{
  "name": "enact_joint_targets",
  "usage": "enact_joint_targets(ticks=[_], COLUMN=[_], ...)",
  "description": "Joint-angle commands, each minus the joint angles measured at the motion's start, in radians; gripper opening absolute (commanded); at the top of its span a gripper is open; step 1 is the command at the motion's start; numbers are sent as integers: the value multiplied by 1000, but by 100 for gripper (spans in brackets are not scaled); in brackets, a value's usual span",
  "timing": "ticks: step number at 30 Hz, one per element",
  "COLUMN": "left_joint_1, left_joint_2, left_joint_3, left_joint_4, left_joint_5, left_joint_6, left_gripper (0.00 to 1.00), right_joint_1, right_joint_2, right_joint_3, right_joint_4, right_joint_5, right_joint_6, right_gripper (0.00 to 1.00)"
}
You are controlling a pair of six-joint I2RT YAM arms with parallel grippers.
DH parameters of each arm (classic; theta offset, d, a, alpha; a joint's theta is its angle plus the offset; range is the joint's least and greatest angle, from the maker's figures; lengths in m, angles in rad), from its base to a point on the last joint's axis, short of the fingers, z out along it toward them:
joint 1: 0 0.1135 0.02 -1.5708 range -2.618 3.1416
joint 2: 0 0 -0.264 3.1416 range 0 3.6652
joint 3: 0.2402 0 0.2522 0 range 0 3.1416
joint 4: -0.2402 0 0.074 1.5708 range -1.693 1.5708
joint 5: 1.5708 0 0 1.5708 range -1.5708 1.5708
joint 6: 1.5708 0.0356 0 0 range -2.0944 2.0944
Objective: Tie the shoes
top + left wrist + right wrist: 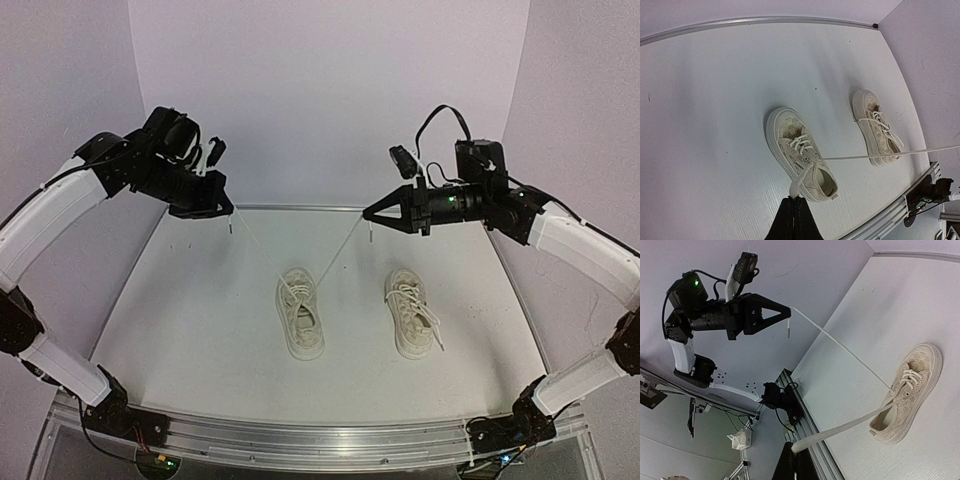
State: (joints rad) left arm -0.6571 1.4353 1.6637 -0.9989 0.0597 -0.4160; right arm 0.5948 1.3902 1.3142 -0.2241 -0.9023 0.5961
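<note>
Both thin white laces point(258, 247) of the left cream-white chunky-soled canvas sneaker point(300, 316), mid-way across the white desk point(190, 320), are drawn into a taut V. The fingers of your left gripper point(229, 211) and right gripper point(370, 214) are each clamped on an end. This looks like the tightening pull, so next cross the ends over the tongue without dragging the shoe; the matching sneaker point(413, 312) waits beside it.

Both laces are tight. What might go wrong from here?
The laces are taut from the shoe; more pull may lift or drag it. The left claw and right claw pinch near the lace tips, so either end might slip free.
</note>
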Motion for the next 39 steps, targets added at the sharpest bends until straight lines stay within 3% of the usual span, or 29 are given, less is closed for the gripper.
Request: enact_joint_targets(ticks=[1,16,29,36,39], left_joint_1=[16,29,31,28,21], left_joint_2=[5,-9,-47,-172,-249], left_joint_3=[70,83,-14,-253,-353], left_joint_4=[17,21,50,146,199], left_joint_5=[22,33,56,166,210], left_joint_6=[29,32,12,25,26], left_gripper=[0,0,0,0,0], right_joint_1=[15,50,88,-14,-30], right_joint_2=[7,5,-11,2,90], right_joint_3=[74,110,61,8,74], right_joint_4=[72,105,119,97,98], right_joint_5=[-29,-26,25,169,190], right_joint_6=[-21,19,35,87,85], right_gripper=[0,0,0,0,0])
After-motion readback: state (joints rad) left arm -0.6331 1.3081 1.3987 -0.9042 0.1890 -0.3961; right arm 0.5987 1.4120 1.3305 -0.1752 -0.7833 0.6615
